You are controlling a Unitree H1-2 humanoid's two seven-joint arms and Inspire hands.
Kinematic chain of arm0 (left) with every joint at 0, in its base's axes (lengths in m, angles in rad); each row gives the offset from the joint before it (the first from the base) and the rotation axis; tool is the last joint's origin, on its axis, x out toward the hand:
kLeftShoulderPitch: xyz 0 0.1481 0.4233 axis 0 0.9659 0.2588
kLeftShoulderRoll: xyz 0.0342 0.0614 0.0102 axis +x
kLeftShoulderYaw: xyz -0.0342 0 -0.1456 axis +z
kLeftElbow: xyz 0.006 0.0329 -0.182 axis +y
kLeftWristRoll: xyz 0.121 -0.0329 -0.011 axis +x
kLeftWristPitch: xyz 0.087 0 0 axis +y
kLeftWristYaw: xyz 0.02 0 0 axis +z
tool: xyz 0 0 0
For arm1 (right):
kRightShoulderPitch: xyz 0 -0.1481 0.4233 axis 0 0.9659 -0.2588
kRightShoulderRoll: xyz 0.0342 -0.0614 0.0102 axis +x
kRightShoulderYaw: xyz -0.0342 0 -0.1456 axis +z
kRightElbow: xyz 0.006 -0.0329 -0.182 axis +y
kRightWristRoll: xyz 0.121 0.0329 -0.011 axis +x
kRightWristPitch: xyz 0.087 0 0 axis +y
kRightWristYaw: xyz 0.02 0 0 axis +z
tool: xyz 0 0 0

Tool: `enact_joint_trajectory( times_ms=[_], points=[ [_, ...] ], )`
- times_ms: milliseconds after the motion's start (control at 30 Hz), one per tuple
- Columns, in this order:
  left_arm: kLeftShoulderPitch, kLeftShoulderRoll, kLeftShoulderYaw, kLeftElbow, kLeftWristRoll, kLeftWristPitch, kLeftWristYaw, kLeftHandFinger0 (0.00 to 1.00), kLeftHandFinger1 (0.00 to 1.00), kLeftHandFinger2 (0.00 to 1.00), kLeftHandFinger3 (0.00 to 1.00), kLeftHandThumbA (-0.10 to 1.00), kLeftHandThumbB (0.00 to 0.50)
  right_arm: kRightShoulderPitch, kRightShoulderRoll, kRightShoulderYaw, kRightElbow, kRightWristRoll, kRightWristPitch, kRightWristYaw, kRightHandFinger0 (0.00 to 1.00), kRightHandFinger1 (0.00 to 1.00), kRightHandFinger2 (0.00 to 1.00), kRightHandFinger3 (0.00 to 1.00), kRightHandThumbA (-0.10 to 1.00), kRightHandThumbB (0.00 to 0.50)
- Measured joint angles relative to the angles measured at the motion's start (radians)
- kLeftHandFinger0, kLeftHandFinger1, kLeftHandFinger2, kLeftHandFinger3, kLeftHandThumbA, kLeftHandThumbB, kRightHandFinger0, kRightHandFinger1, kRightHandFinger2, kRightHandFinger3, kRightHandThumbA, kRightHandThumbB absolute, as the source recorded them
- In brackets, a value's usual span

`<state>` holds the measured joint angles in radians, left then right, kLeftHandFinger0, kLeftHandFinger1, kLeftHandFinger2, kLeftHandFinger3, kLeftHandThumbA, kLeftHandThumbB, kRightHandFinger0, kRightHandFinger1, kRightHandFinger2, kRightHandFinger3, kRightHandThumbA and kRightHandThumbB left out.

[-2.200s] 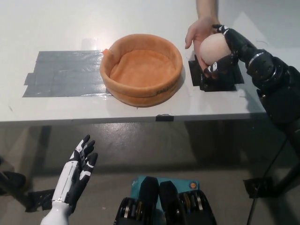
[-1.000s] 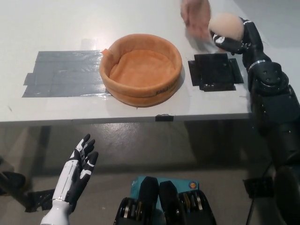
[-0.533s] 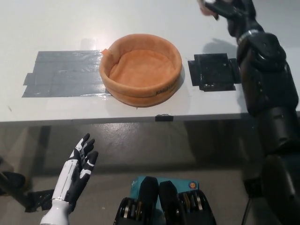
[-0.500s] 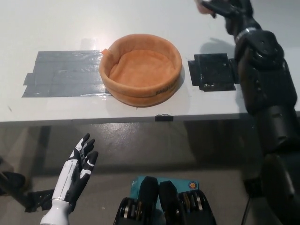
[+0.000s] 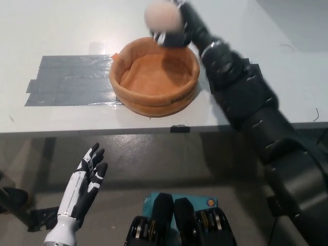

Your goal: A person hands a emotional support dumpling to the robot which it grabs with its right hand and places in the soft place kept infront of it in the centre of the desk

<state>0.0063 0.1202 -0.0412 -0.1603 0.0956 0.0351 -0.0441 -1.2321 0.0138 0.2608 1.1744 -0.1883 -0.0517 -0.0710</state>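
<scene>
Item, right robot hand: black, one, at the end of an arm that stretches diagonally from the lower right across the desk's front edge, fingers clasped round the emotional support dumpling. Item, emotional support dumpling: one, pale and round, somewhat blurred, held in the air above the far rim of the soft place, not touching it. Item, soft place: one, an orange round cushioned bowl with a raised rim, at the centre of the desk near the front edge, its hollow bare. Item, left robot hand: white, one, resting low below the desk's front edge at the lower left, fingers spread and grasping nothing. Item, grey tape patch: one, flat on the desk, touching the soft place's left side. Item, black tape patch: one, right of the soft place, now mostly covered by the arm. Against half a second ago we record that the right robot hand and dumpling have swung from the far right of the desk leftward over the bowl; a second ago a person's hand was beside the dumpling, and we no longer see it.
</scene>
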Motion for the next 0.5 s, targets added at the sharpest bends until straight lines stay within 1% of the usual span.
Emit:
enact_joint_trajectory(
  times_ms=[33, 67, 100, 133, 167, 200, 233, 267, 300, 333, 367, 400, 433, 467, 500],
  points=[
    [-0.001, 0.000, 0.000, 0.000, 0.000, 0.000, 0.000, 1.00, 1.00, 1.00, 1.00, 0.86, 0.063, 0.001, 0.007, 0.016, 0.025, -0.010, -0.008, -0.007, 0.02, 0.53, 0.89, 0.84, -0.10, 0.150],
    [-0.002, 0.000, 0.000, 0.000, 0.000, 0.000, 0.000, 1.00, 1.00, 1.00, 1.00, 0.86, 0.066, 0.001, 0.011, 0.029, 0.047, -0.023, -0.016, -0.011, 0.04, 0.55, 0.91, 0.86, -0.10, 0.163],
    [-0.002, 0.000, 0.000, 0.000, 0.000, 0.000, 0.000, 1.00, 1.00, 1.00, 1.00, 0.86, 0.078, 0.001, 0.014, 0.040, 0.063, -0.031, -0.022, -0.014, 0.11, 0.62, 0.99, 0.96, -0.10, 0.204],
    [-0.003, 0.000, 0.000, 0.000, 0.000, 0.000, 0.000, 1.00, 1.00, 1.00, 1.00, 0.87, 0.080, 0.001, 0.016, 0.052, 0.078, -0.037, -0.026, -0.013, 0.17, 0.63, 0.94, 0.92, -0.10, 0.205],
    [-0.003, 0.000, 0.000, 0.000, 0.000, 0.000, 0.000, 1.00, 1.00, 1.00, 1.00, 0.87, 0.086, 0.001, 0.017, 0.063, 0.088, -0.045, -0.028, -0.012, 0.29, 0.74, 1.00, 1.00, 0.00, 0.231],
    [-0.004, 0.000, 0.000, 0.000, 0.000, 0.000, 0.000, 1.00, 1.00, 1.00, 1.00, 0.87, 0.087, 0.001, 0.017, 0.075, 0.099, -0.053, -0.028, -0.010, 0.40, 0.75, 0.95, 0.93, 0.06, 0.238],
    [-0.006, 0.000, 0.000, 0.000, 0.000, 0.001, 0.000, 1.00, 1.00, 1.00, 1.00, 0.88, 0.077, 0.001, 0.017, 0.085, 0.106, -0.062, -0.028, -0.006, 0.66, 0.89, 1.00, 1.00, 0.20, 0.272],
    [-0.007, 0.000, 0.000, 0.000, 0.000, 0.001, 0.000, 1.00, 1.00, 1.00, 1.00, 0.88, 0.069, 0.001, 0.017, 0.091, 0.111, -0.067, -0.028, 0.002, 1.00, 1.00, 1.00, 1.00, 0.49, 0.331],
    [-0.008, 0.000, 0.000, 0.000, 0.000, 0.001, 0.000, 1.00, 1.00, 1.00, 1.00, 0.87, 0.069, 0.001, 0.016, 0.096, 0.116, -0.070, -0.028, 0.019, 1.00, 1.00, 1.00, 1.00, 0.54, 0.344],
    [-0.010, 0.000, -0.001, 0.000, 0.000, 0.001, 0.000, 1.00, 1.00, 1.00, 1.00, 0.87, 0.073, 0.000, 0.015, 0.101, 0.119, -0.073, -0.028, 0.031, 1.00, 1.00, 1.00, 1.00, 0.63, 0.414],
    [-0.012, 0.000, -0.001, 0.000, 0.000, 0.001, 0.000, 1.00, 1.00, 1.00, 1.00, 0.88, 0.066, 0.000, 0.013, 0.110, 0.126, -0.077, -0.028, 0.056, 1.00, 1.00, 1.00, 1.00, 0.75, 0.452],
    [-0.013, 0.000, -0.001, 0.000, 0.001, 0.001, 0.000, 1.00, 1.00, 1.00, 1.00, 0.88, 0.065, 0.000, 0.011, 0.116, 0.132, -0.080, -0.028, 0.073, 1.00, 1.00, 1.00, 1.00, 0.75, 0.451],
    [-0.014, 0.000, -0.001, 0.000, 0.001, 0.001, 0.000, 1.00, 1.00, 1.00, 1.00, 0.88, 0.068, 0.001, 0.008, 0.124, 0.134, -0.084, -0.028, 0.091, 1.00, 1.00, 1.00, 1.00, 0.79, 0.466],
    [-0.015, 0.001, -0.002, 0.000, 0.002, 0.001, 0.000, 1.00, 1.00, 1.00, 1.00, 0.88, 0.068, 0.001, 0.005, 0.128, 0.134, -0.088, -0.028, 0.105, 1.00, 1.00, 1.00, 1.00, 0.81, 0.471],
    [-0.015, 0.001, -0.002, 0.000, 0.002, 0.001, 0.000, 1.00, 1.00, 1.00, 1.00, 0.88, 0.082, 0.000, 0.002, 0.133, 0.133, -0.093, -0.028, 0.119, 1.00, 1.00, 1.00, 1.00, 0.86, 0.473]
  ],
)
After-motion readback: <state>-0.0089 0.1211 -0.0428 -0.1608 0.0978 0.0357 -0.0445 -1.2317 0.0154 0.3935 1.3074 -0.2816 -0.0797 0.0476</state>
